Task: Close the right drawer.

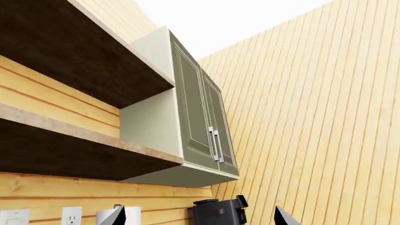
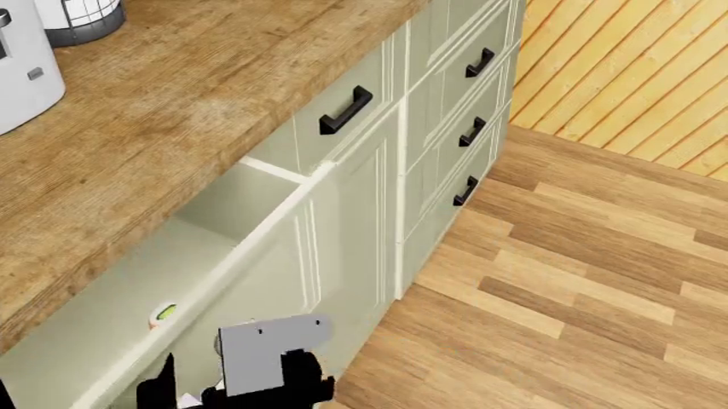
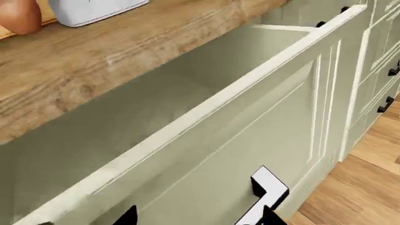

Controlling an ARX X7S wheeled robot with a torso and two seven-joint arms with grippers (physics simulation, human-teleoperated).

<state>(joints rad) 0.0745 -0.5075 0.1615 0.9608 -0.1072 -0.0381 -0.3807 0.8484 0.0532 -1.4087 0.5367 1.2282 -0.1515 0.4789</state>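
Right, risks first. The right drawer (image 2: 264,228) sits in the lower left of the head view, pulled well out from under the wooden countertop (image 2: 170,111), box interior exposed. A small item (image 2: 163,313) lies inside, too small to identify; a hard shove would likely send it sliding. An off-centre push on the panel front could rack the drawer and stall it short of flush. Further right, the narrow drawer stack (image 2: 466,94) is already shut, so no clash expected there. If the arm drifts over the rim, fingers could get pinched against the countertop edge.

Pincers:
- Left gripper (image 1: 200,219): fingertips spread wide at the bottom edge of its wrist view, holding nothing, aimed up at the wall cabinet (image 1: 200,112), well clear of the job.
- Right gripper (image 3: 200,218): released, tips wide apart at bottom of its wrist view, against the drawer front, straddling the bar handle (image 3: 267,190). Can't tell if it touches the handle.
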